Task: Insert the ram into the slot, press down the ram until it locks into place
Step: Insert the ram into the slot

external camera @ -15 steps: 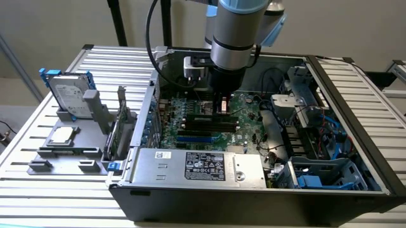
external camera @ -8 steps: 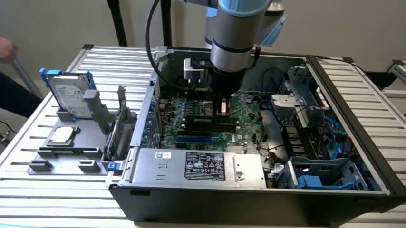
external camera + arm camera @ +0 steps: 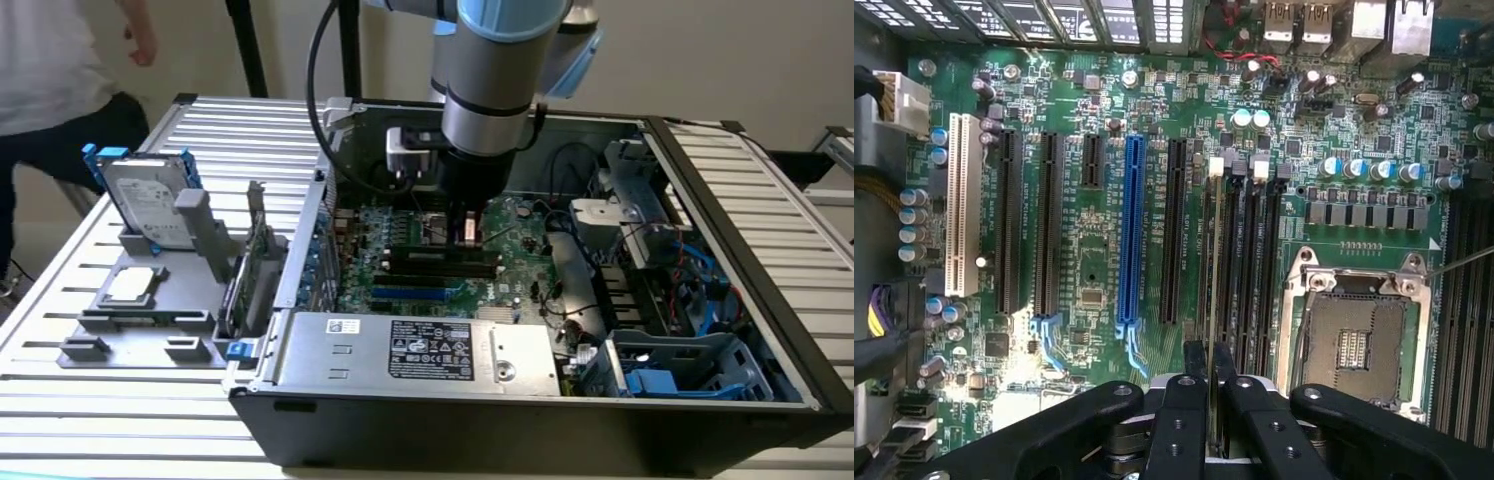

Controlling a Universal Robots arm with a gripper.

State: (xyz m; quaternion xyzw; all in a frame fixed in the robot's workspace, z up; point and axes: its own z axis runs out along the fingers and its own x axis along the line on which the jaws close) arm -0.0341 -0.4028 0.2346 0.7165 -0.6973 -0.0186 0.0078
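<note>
Wrist view: the pincer (image 3: 1210, 388), nearly closed, pinches the ram (image 3: 1211, 325) edge-on, aligned with the slot (image 3: 1218, 215) near the CPU socket (image 3: 1351, 345); board lettering unreadable.

ram (image 3: 1211, 262) in end effector (image 3: 1210, 352), over slot (image 3: 1221, 235)
</note>
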